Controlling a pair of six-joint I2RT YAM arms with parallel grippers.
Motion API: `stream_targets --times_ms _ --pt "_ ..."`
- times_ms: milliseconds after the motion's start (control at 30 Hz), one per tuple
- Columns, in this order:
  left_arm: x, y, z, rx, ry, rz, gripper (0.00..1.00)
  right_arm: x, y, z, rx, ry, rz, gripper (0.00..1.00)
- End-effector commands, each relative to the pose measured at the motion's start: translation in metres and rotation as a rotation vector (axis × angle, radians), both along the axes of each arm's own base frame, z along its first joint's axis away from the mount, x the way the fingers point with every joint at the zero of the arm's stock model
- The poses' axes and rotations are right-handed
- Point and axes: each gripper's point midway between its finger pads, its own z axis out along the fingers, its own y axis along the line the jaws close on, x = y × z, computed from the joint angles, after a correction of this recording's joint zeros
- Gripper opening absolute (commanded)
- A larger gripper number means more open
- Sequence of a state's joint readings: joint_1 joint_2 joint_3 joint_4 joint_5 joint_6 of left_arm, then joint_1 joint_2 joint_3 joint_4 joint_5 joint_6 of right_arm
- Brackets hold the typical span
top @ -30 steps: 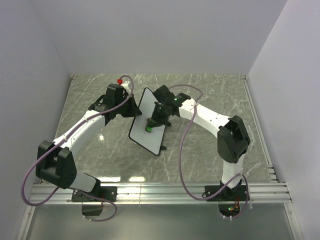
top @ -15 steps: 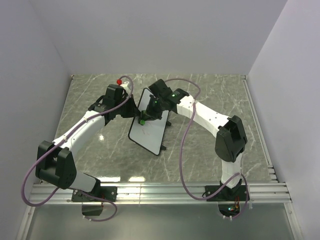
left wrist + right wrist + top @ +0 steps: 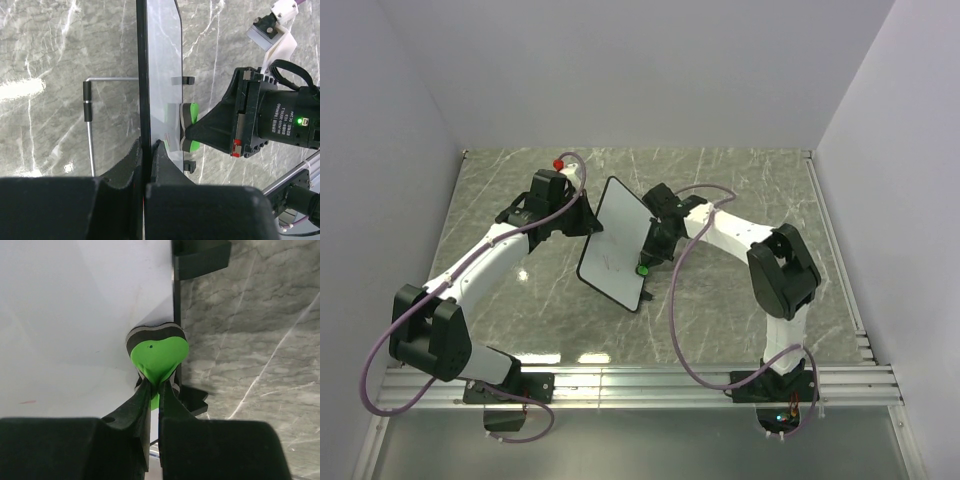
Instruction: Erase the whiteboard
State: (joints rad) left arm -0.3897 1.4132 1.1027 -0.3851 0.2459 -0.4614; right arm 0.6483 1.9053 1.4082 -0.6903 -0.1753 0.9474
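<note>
The whiteboard (image 3: 612,240) stands tilted on the marble table, with faint red marks on its lower part. My left gripper (image 3: 588,222) is shut on its black frame at the left edge; in the left wrist view the jaws (image 3: 147,145) pinch the frame (image 3: 142,75) edge-on. My right gripper (image 3: 646,260) is shut on the green eraser (image 3: 643,270) at the board's lower right edge. In the right wrist view the eraser (image 3: 159,356) is squeezed between the fingers (image 3: 155,386) and rests against the white surface (image 3: 75,315) next to the frame. A small red mark (image 3: 27,402) shows lower left.
The board's wire stand (image 3: 89,102) sticks out behind it. Grey walls close in the table on the left, back and right. An aluminium rail (image 3: 640,382) runs along the near edge by the arm bases. A red knob (image 3: 559,163) sits near the left wrist.
My right gripper has carried the eraser from the board's middle to its upper left, then down across to the lower right edge. The left gripper and the board have stayed put.
</note>
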Motion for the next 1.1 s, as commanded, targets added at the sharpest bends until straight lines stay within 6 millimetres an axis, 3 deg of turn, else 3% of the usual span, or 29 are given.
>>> stream_targets --times_ms 0,33,100,133,200,233,267,333,433,500,533,567,600,633,700,733,800,833,1067 --pt "-0.027 0.015 -0.038 0.155 0.08 -0.071 0.0 0.006 0.036 0.02 0.049 -0.058 0.054 0.0" --pt "-0.027 0.014 -0.039 0.155 0.082 -0.074 0.0 0.022 0.051 0.049 0.096 -0.116 0.056 0.0" --pt "-0.028 0.014 -0.039 0.158 0.08 -0.076 0.0 0.03 0.065 0.067 0.12 -0.13 0.063 0.0" --pt "-0.028 0.013 -0.04 0.16 0.083 -0.077 0.0 0.044 0.081 0.099 0.18 -0.187 0.063 0.0" --pt "-0.028 0.012 -0.04 0.163 0.084 -0.08 0.0 0.052 0.095 0.113 0.212 -0.196 0.064 0.0" --pt "-0.028 0.013 -0.041 0.165 0.087 -0.079 0.0 0.061 0.107 0.141 0.265 -0.241 0.062 0.0" --pt "-0.028 0.012 -0.041 0.165 0.086 -0.08 0.0 0.065 0.114 0.138 0.269 -0.231 0.064 0.0" --pt "-0.028 0.013 -0.04 0.167 0.083 -0.077 0.0 0.071 0.121 0.152 0.297 -0.245 0.06 0.0" --pt "-0.027 0.014 -0.039 0.169 0.077 -0.075 0.0 0.068 0.121 0.13 0.268 -0.199 0.059 0.0" --pt "-0.028 0.014 -0.038 0.168 0.074 -0.072 0.0 0.064 0.12 0.126 0.28 -0.196 0.064 0.0" --pt "-0.028 0.015 -0.038 0.169 0.074 -0.071 0.0 0.055 0.113 0.105 0.247 -0.157 0.061 0.0" --pt "-0.029 0.015 -0.039 0.169 0.075 -0.072 0.0 0.051 0.11 0.099 0.239 -0.147 0.06 0.0" --pt "-0.029 0.015 -0.038 0.168 0.071 -0.071 0.0 0.047 0.108 0.103 0.252 -0.162 0.061 0.0" --pt "-0.029 0.015 -0.039 0.169 0.072 -0.071 0.0 0.036 0.1 0.082 0.215 -0.118 0.059 0.0" --pt "-0.028 0.015 -0.039 0.169 0.074 -0.071 0.0 0.022 0.095 0.079 0.213 -0.119 0.067 0.0" --pt "-0.028 0.015 -0.038 0.171 0.071 -0.071 0.0 0.008 0.084 0.057 0.178 -0.073 0.065 0.0" --pt "-0.027 0.014 -0.037 0.17 0.069 -0.073 0.0 -0.004 0.077 0.051 0.176 -0.065 0.064 0.0" --pt "-0.027 0.015 -0.038 0.173 0.071 -0.071 0.0 -0.016 0.068 0.034 0.15 -0.027 0.064 0.0" --pt "-0.026 0.014 -0.04 0.173 0.077 -0.071 0.0 -0.047 0.067 0.029 0.104 -0.002 0.129 0.0"
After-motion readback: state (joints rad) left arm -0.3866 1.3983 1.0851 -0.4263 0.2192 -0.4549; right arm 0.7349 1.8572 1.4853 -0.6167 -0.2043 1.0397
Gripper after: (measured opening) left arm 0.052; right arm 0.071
